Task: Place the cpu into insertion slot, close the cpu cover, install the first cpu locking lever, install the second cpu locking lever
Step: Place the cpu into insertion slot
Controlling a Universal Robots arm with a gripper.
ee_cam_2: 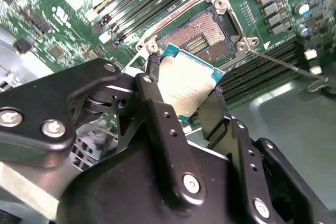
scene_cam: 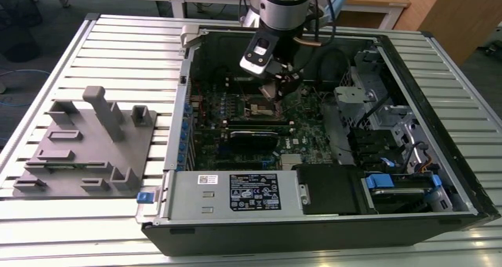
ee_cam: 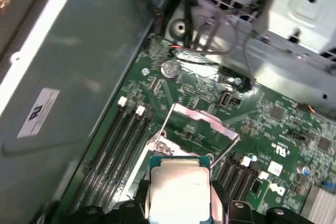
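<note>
One cpu (ee_cam_2: 188, 80) | silvery square top, teal edge | gripped by claw (ee_cam_2: 185, 86) | near insertion slot (ee_cam_2: 202, 38)

- The arm (scene_cam: 281, 5) stands almost upright above the insertion slot (scene_cam: 261, 108), its silver-grey last link pointing down at it.
- The wrist (scene_cam: 259, 52) carries a black-and-white block on its side and leans slightly toward the slot.
- The gripper (scene_cam: 272, 92) hangs just above the slot, tips downward.
- In the second wrist view the gripper (ee_cam_2: 186, 85) has its two black fingers (ee_cam_2: 157, 106) closed on opposite edges of the cpu (ee_cam_2: 190, 74), which is tilted over the near edge of the slot (ee_cam_2: 202, 35).
- In the first wrist view the gripper (ee_cam: 180, 199) holds the cpu (ee_cam: 178, 184) between both fingers, metal top facing the camera.
</note>
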